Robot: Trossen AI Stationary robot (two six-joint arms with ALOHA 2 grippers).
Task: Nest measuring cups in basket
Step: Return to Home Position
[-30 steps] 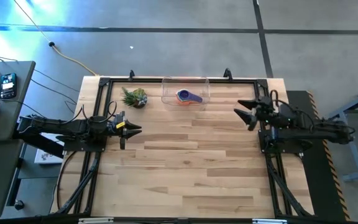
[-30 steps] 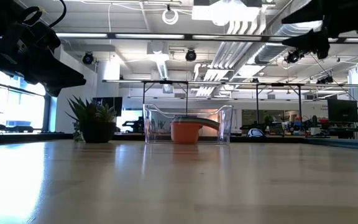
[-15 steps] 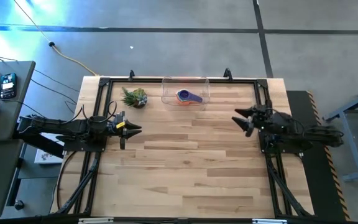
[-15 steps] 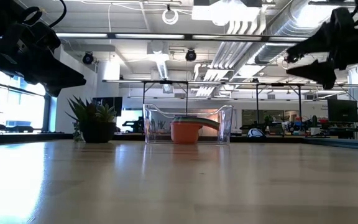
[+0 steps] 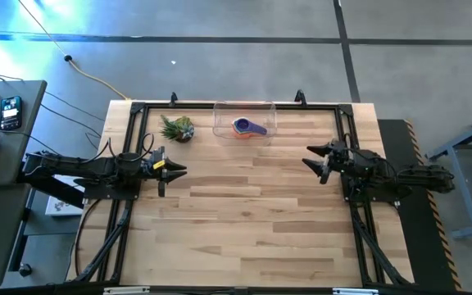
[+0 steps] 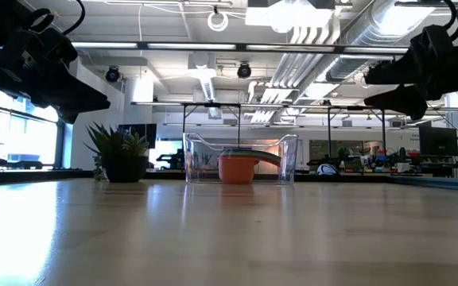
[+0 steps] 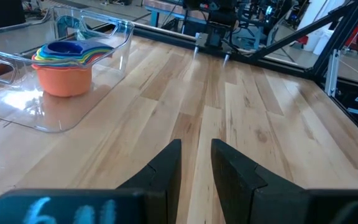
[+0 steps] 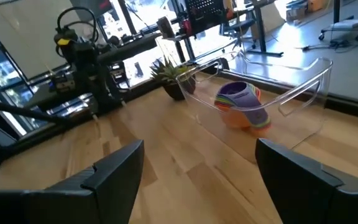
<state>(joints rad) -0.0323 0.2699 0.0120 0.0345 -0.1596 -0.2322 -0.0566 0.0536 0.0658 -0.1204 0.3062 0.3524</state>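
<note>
The measuring cups (image 5: 247, 128) sit nested in one stack, orange outermost and blue on top, inside the clear basket (image 5: 244, 106) at the table's far middle. The stack also shows in the low view (image 6: 238, 168), the left wrist view (image 7: 64, 67) and the right wrist view (image 8: 243, 106). My left gripper (image 5: 179, 170) hovers at the table's left side, its fingers (image 7: 194, 168) a narrow gap apart and empty. My right gripper (image 5: 308, 157) hovers at the right side, wide open and empty (image 8: 194, 180).
A small spiky green plant in a dark pot (image 5: 178, 129) stands left of the basket. The black frame rails (image 5: 133, 147) run along the table's left, right and far edges. Bare wooden tabletop (image 5: 244, 213) fills the middle and near part.
My right gripper has come down lower, staying open and empty. The cups and basket have stayed still.
</note>
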